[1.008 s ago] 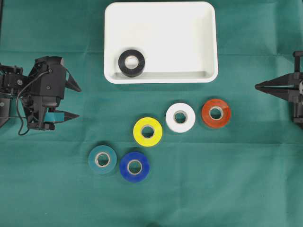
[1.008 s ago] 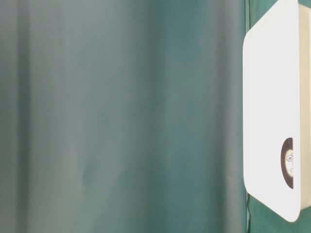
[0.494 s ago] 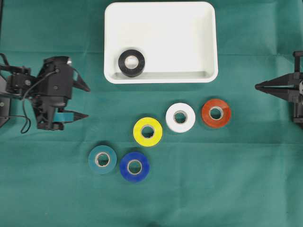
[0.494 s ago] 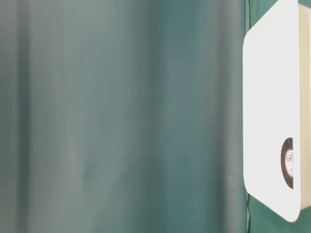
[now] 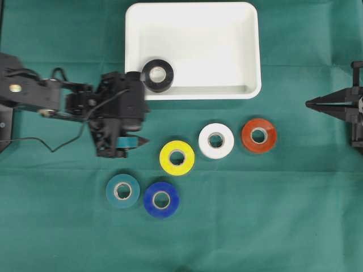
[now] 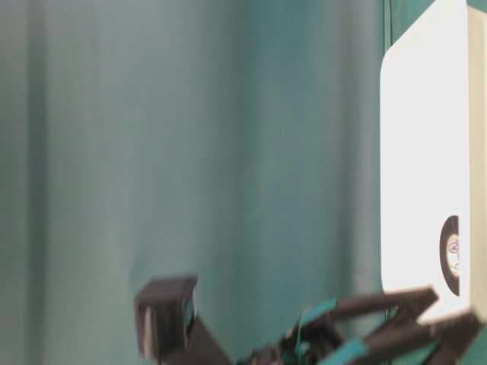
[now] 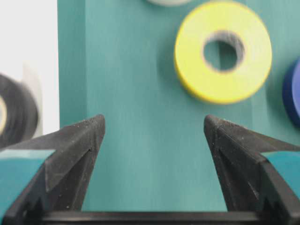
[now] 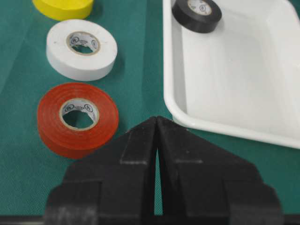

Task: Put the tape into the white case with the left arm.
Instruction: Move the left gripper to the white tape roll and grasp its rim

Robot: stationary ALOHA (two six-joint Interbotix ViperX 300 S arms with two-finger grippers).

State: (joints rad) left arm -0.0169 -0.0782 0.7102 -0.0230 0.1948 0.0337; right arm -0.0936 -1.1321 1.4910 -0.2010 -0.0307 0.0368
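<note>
My left gripper [image 7: 153, 136] is spread wide and empty over the green cloth [image 5: 255, 215], the blurred yellow roll [image 7: 222, 50] just ahead. My body hides its upper finger from overhead. The white case [image 5: 227, 34] holds one black roll [image 5: 157, 75], cut off in my wrist view. My right gripper [image 8: 156, 123] is pressed together.

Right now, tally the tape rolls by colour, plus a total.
Black roll: 1, in the case
Yellow roll: 1
White roll: 1
Red roll: 1
Teal roll: 1
Blue roll: 1
Total: 6
</note>
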